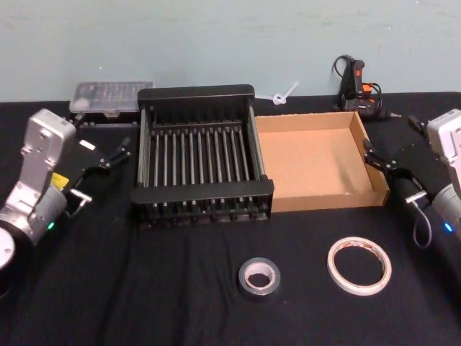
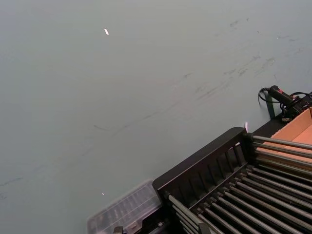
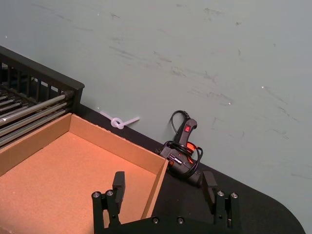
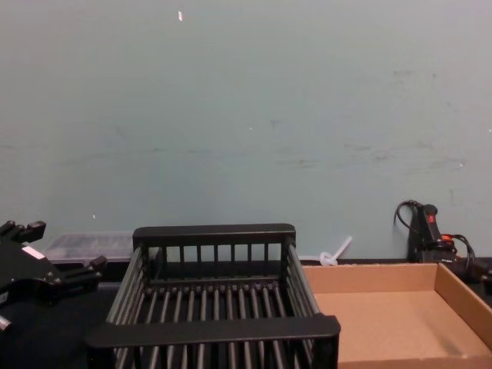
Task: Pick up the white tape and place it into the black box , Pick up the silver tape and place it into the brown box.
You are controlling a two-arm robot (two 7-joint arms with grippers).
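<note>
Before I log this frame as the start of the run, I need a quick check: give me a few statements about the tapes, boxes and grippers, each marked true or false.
1. The white tape lies inside the black box. False: it lies on the table, in front of the brown box.
2. The silver tape lies on the table left of the white tape. True.
3. The brown box stands left of the black box. False: it stands on its right.
4. The right gripper is open, holding nothing. True.
5. The left gripper grips the silver tape. False: it is open beside the black box.
</note>
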